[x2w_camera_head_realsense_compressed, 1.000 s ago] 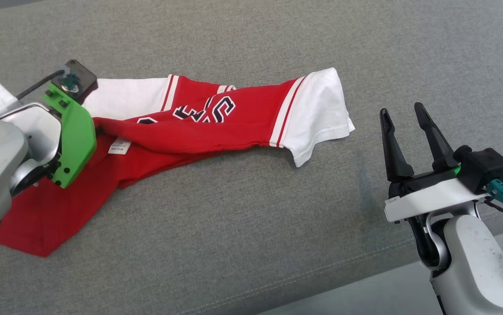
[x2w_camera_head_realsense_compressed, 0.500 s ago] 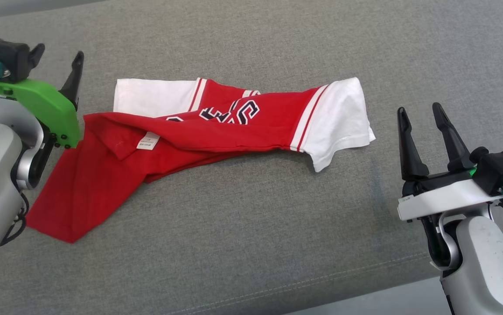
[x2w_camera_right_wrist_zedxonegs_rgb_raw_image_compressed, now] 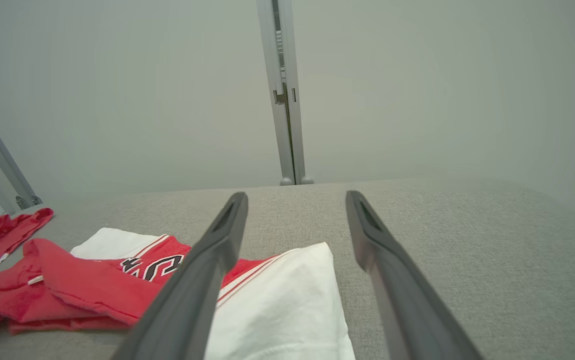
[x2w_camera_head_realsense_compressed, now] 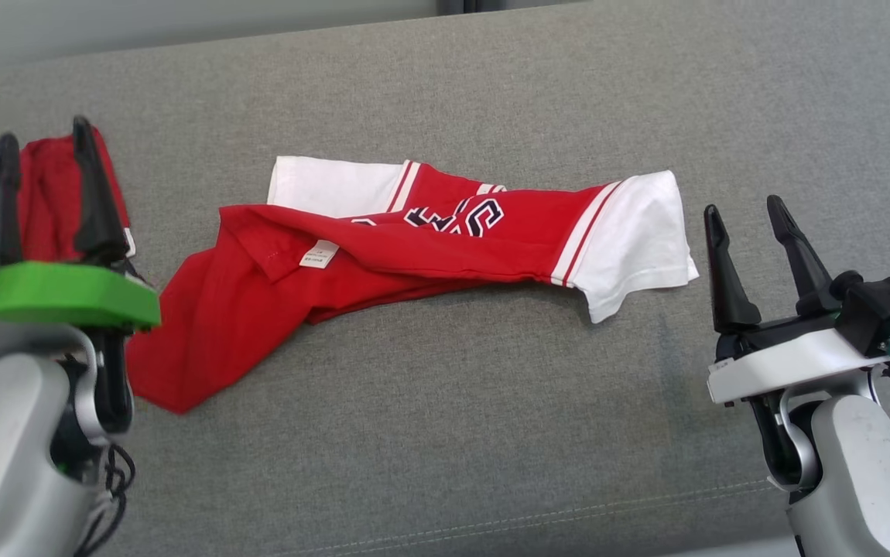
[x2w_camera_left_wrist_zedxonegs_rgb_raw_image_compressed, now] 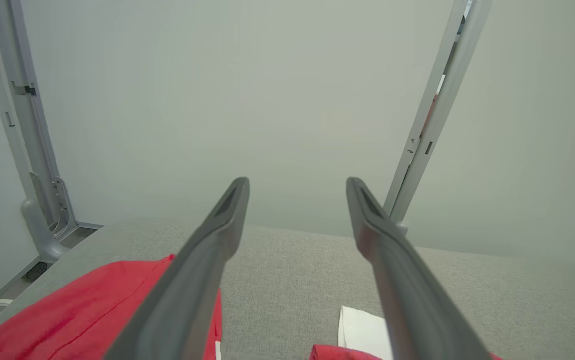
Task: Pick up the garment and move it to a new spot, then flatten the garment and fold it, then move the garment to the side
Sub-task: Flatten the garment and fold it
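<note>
A red jersey with white sleeves lies crumpled across the middle of the grey cushion, dark lettering partly showing and a white label turned up. In the right wrist view its white sleeve lies just past my fingers. My left gripper stands open at the lower left, clear of the jersey's red hem, with nothing between its fingers. My right gripper stands open at the lower right, a little right of the white sleeve. In their own wrist views, both the left gripper and the right gripper are empty.
A second red garment lies at the far left behind my left fingers, also seen as red cloth and as a red garment. Grey metal posts and a pale wall stand behind the cushion. The cushion's front seam runs near me.
My left gripper has risen higher and moved a little sideways at the left, still open. The head camera has shifted, bringing the second red garment into view.
</note>
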Controlling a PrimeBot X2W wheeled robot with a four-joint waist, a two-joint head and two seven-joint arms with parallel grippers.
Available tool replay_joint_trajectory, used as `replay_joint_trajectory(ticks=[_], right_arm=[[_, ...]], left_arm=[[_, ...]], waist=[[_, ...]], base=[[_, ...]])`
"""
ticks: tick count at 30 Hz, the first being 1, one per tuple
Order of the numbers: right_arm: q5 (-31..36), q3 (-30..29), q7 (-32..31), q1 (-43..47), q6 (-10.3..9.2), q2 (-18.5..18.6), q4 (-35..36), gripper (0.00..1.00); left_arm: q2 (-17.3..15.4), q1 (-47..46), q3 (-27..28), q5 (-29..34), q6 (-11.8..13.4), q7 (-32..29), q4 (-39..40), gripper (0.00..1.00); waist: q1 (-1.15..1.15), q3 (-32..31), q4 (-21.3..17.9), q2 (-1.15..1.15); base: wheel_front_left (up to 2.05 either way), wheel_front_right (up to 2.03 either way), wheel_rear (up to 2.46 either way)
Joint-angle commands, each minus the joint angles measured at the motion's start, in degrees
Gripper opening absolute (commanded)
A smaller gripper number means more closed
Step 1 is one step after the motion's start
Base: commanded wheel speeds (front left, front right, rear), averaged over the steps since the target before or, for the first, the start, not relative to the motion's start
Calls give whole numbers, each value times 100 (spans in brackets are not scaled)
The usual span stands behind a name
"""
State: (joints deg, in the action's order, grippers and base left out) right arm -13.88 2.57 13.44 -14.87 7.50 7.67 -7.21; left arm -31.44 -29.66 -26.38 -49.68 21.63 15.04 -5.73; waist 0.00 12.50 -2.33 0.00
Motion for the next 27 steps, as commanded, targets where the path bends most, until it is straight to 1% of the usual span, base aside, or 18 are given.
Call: replay_joint_trajectory(ticks=[1, 5, 6, 10, 15, 17, 22, 27], right_arm=[[34, 8, -11, 86, -2, -5, -15, 100], [41, 28, -23, 164, -2, -18, -59, 100], [41, 28, -23, 164, -2, -18, -59, 100], [45, 38, -29, 255, -2, -21, -116, 100], [62, 37, -51, 431, -2, -45, -161, 100], [74, 41, -68, 500, -2, -59, -162, 100], [137, 68, -131, 699, -2, -84, -193, 100], [196, 24, -217, 902, -2, -99, -212, 100]], left_arm=[[149, 399, 248, 299, 55, 9, 223, 100], [554, 1239, 715, 925, -53, 9, 676, 100], [554, 1239, 715, 925, -53, 9, 676, 100], [923, 1831, 1068, 1560, -211, 10, 926, 100], [1347, 2309, 1420, 2265, -651, 10, 1014, 100], [1515, 2492, 1568, 2438, -839, 9, 899, 100], [1731, 2848, 1706, 2933, -1174, 10, 521, 100], [1813, 3108, 1724, 3232, -1293, 11, 328, 100]], waist=[[0, -122, 29, 0], [0, -257, 32, 0], [0, -257, 32, 0], [0, -427, 43, 0], [0, -625, 77, 0], [0, -712, 87, 0], [0, -964, 71, 0], [0, -1157, 58, 0]], base=[[0, 0, 0], [0, 0, 0], [0, 0, 0], [0, 0, 0], [0, 0, 0], [0, 0, 0], [0, 0, 0], [0, 0, 0]])
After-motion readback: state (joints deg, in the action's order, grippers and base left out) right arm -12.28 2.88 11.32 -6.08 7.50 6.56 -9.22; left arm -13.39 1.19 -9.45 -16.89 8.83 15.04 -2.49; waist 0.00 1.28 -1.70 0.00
